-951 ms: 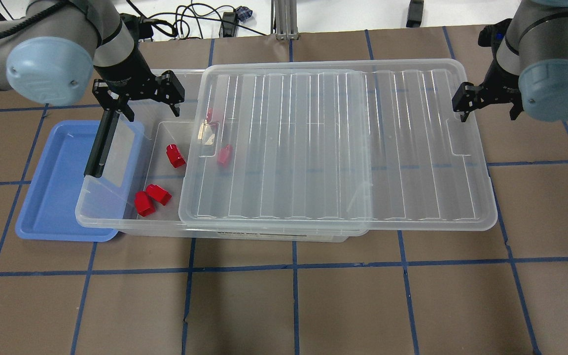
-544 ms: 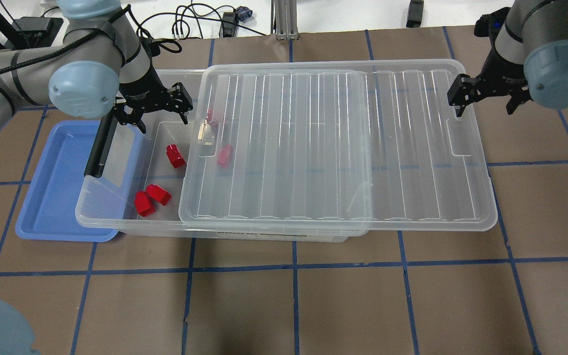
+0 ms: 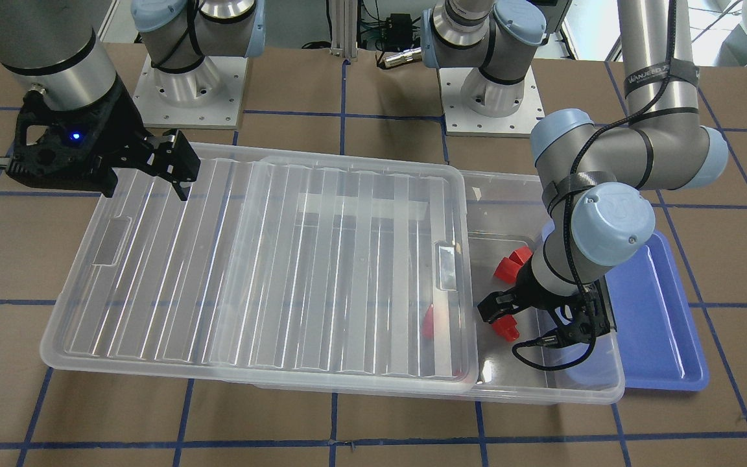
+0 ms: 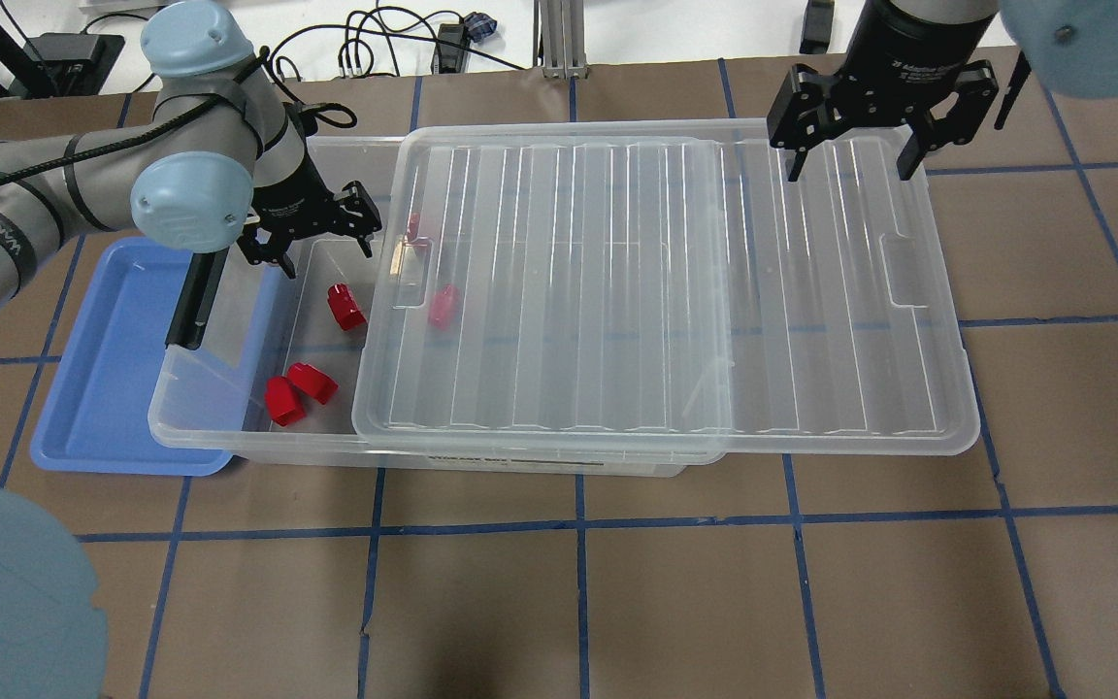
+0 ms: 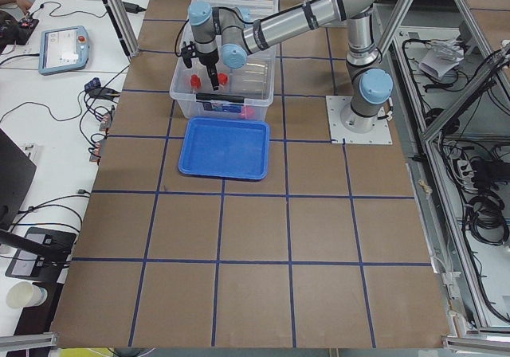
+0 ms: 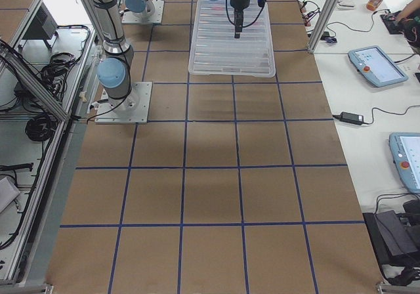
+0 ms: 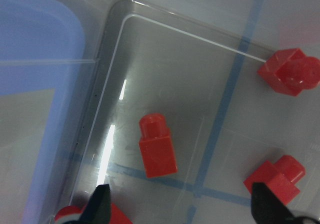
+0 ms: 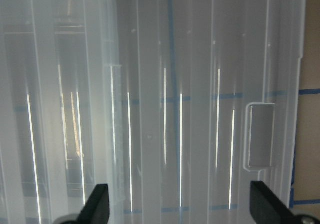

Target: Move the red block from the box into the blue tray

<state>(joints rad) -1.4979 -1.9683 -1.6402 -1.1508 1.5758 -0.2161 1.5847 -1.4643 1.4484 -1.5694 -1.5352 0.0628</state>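
The clear box (image 4: 258,442) lies across the table, its ribbed lid (image 4: 656,282) slid right so the left end is uncovered. Three red blocks (image 4: 345,306) (image 4: 282,400) (image 4: 314,382) lie on the uncovered floor. Two more show through the lid (image 4: 442,304). The blue tray (image 4: 103,359) sits left of the box and holds nothing. My left gripper (image 4: 312,233) is open and empty over the uncovered end. In the left wrist view a red block (image 7: 157,146) lies just ahead of the open left gripper (image 7: 182,209). My right gripper (image 4: 850,155) is open and empty above the lid's far edge.
A black latch bar (image 4: 195,296) hangs on the box's left end wall, next to the tray. The lid (image 3: 250,259) overhangs the box's right end. Cables lie beyond the table's far edge (image 4: 394,39). The brown table (image 4: 617,602) has blue tape lines.
My left gripper has moved right and lower into the box's uncovered end, still open. My right gripper has swung from the lid's right end to its far edge.
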